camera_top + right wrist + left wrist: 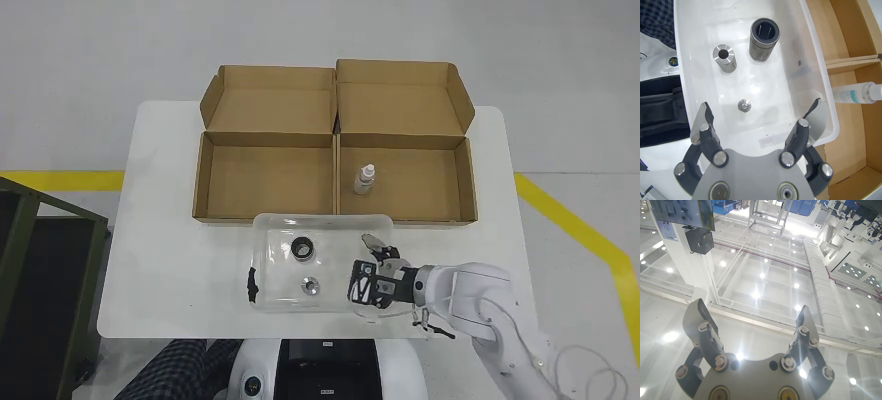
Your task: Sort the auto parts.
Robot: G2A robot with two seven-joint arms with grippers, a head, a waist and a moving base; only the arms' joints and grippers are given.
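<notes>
A white plastic bin [320,217] [815,47] at the table's front holds three metal parts. They are a dark cylindrical bearing [763,43] [303,245], a silver sleeve with a bore [725,58] [312,286], and a small silver cone-tipped piece [744,105]. My right gripper [761,105] [375,268] hangs open over the bin's right end, its fingers higher than the small piece and not yet around it, holding nothing. My left gripper [752,305] is open and empty, pointing up at the ceiling.
Two open cardboard boxes stand behind the bin, the left box [265,180] and the right box [420,185] [872,132]. A small clear bottle [366,178] [853,93] is in the right box. A black object [252,285] sits at the bin's left edge.
</notes>
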